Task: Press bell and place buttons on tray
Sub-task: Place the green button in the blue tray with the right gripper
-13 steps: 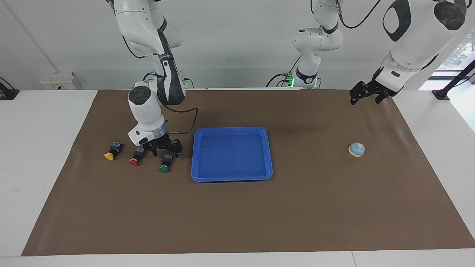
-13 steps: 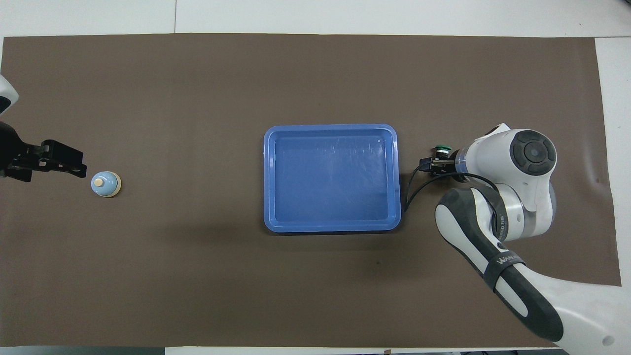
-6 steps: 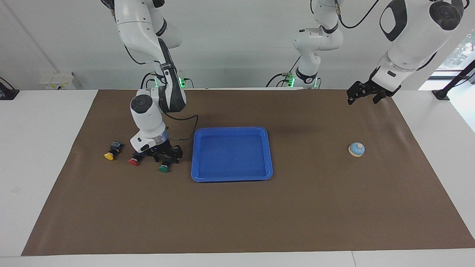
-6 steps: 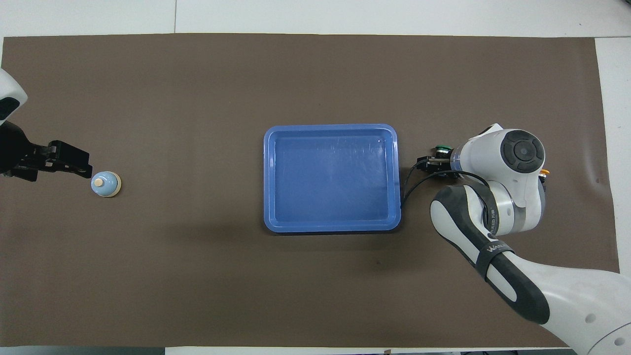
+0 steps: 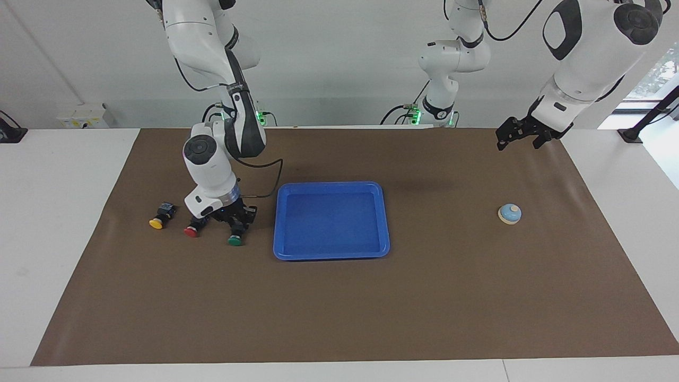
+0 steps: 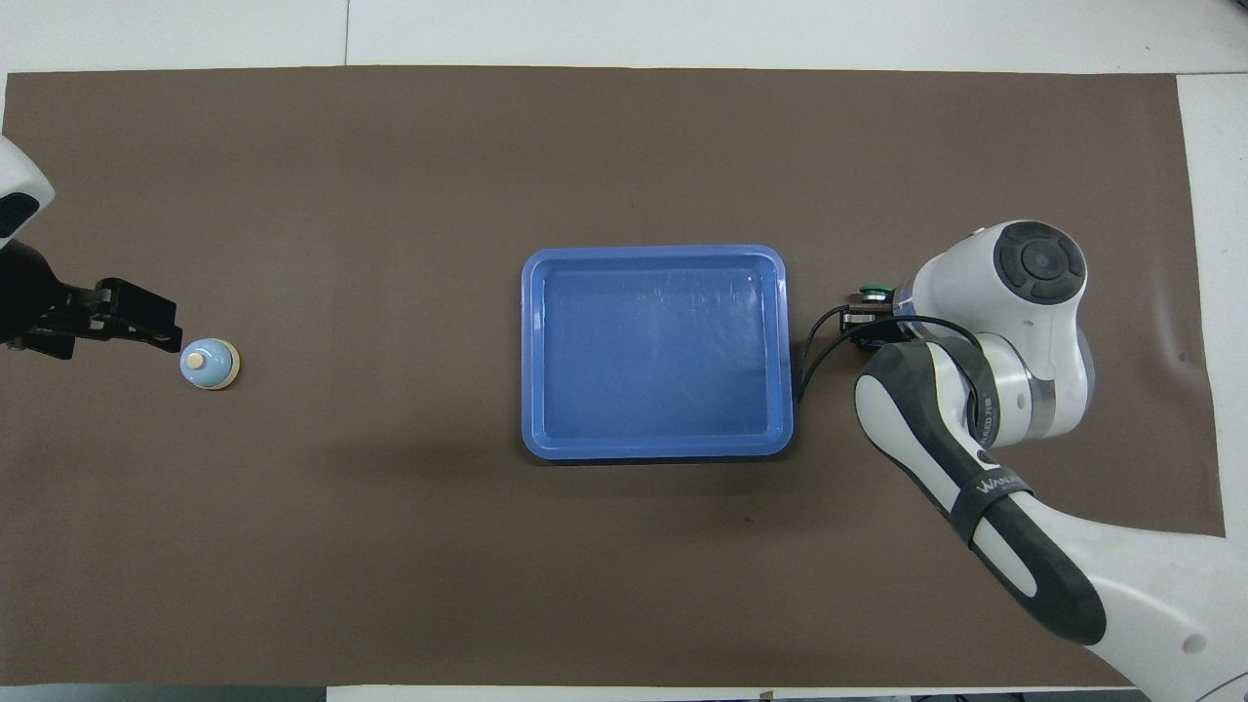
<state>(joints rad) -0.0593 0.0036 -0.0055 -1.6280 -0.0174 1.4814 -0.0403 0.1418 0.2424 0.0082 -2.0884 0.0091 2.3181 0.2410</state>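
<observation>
The green button [image 5: 235, 240] sat left of centre in the facing view, the right gripper [image 5: 237, 221] pinching its black body, beside the blue tray [image 5: 331, 251]. The bell [image 5: 510, 214] rested at right; the left gripper [image 5: 517, 133] hung upper right, fingers wide open.

facing: high, toward robots | overhead: steep, above robots | shared: tray [image 5: 331, 253] [image 6: 531, 351]

Plain white wall [image 5: 339, 63], white table [image 5: 58, 212] under brown mat [image 5: 339, 307] (window [image 5: 655, 74] at one end).
</observation>
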